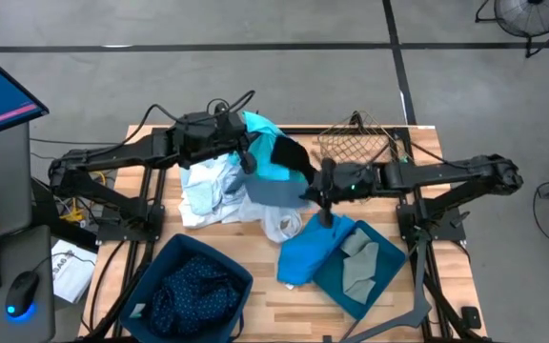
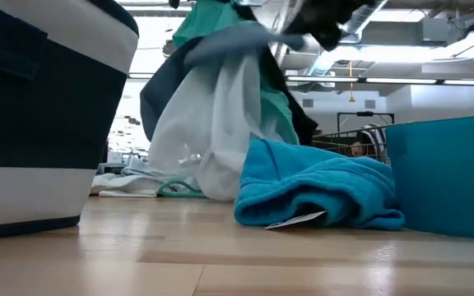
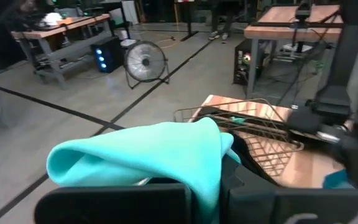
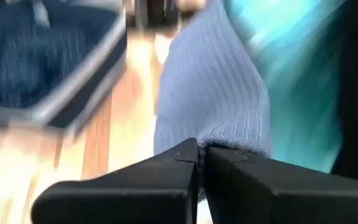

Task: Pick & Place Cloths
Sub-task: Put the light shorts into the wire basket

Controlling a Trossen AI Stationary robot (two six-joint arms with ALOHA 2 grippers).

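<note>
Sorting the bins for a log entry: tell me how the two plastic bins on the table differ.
The left bin looks darker and holds a navy dotted cloth; the right bin is brighter teal and holds a grey cloth. The left bin's rim is bare, while a bright blue cloth drapes over the right bin's edge onto the table. Both are rigid, open-topped, and sit at the front, turned askew to the table's edge.

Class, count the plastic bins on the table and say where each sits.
2: one bin at the table's front left holding navy cloth, one bin at front right holding grey cloth.
</note>
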